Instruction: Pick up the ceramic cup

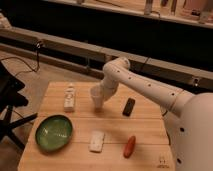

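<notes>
Small plain white ceramic cup (96, 98), handleless, tapering downward. It sits at roughly the centre of the pale wooden slatted worktop (145, 127), a little toward 12 o'clock. Whether its base rests on the wood or hangs just clear: cannot tell.

Pincer (101, 93) at the end of the white arm is right against the cup's 3 o'clock side, at rim level. Shut, not spread; whether pinching the cup: cannot tell, fingers merge with the cup's white.

Neighbours:
- White labelled bottle (69, 97), lying at 9 o'clock of the cup, near.
- Black oblong block (129, 106), at 3 o'clock, near.
- Flat white rectangular block (97, 141), at 6 o'clock, apart.
- Orange carrot-shaped piece (130, 146), at 5 o'clock.
- Round green bowl (54, 132), at 8 o'clock, well apart.

Risks, as judged:
- Grip high on a tapered, glazed wall: cup could slip downward out of the pincer on lift.
- Off-centre hold: cup tilts, tips onto worktop, rolls toward the bottle.
- Any sideways sweep of the forearm may knock the black block.
</notes>
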`<state>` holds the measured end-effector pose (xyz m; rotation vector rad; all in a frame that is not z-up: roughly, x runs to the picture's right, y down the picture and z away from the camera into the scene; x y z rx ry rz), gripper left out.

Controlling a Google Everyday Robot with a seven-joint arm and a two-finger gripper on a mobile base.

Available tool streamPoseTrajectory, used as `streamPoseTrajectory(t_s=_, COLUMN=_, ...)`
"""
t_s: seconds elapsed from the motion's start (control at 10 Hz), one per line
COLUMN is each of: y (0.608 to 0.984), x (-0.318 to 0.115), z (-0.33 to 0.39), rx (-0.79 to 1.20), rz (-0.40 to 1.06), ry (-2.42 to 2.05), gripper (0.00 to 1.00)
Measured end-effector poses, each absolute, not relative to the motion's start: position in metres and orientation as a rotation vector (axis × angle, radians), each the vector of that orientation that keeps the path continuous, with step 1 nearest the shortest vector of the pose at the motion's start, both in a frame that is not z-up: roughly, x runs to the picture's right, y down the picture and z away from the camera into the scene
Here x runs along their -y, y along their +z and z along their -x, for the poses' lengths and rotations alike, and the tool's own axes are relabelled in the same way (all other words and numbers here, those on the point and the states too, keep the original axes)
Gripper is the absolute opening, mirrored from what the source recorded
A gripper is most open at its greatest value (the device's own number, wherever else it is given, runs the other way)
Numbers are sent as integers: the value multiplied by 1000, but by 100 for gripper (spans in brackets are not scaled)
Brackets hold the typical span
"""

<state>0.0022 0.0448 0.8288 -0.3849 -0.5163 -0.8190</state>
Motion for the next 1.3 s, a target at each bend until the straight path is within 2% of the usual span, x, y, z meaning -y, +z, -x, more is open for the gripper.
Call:
streamPoseTrajectory(t_s=0.1, y=818, x=-37, z=0, rx=536, rz=349, ry=-824, gripper=1)
streamPoseTrajectory(t_s=0.3, y=801, x=-22, z=0, rx=563, rz=298, ry=-812, gripper=10)
streamPoseTrajectory(t_s=0.5, y=799, x=-16, z=-2, rx=543, rz=333, ry=-814, gripper=1)
streamPoseTrajectory(t_s=0.7, y=808, x=-21, z=-3, rx=541, rz=340, ry=-819, gripper=0)
streamPoseTrajectory(t_s=1.3, y=801, x=-10, z=-5, rx=544, rz=329, ry=-816, gripper=0)
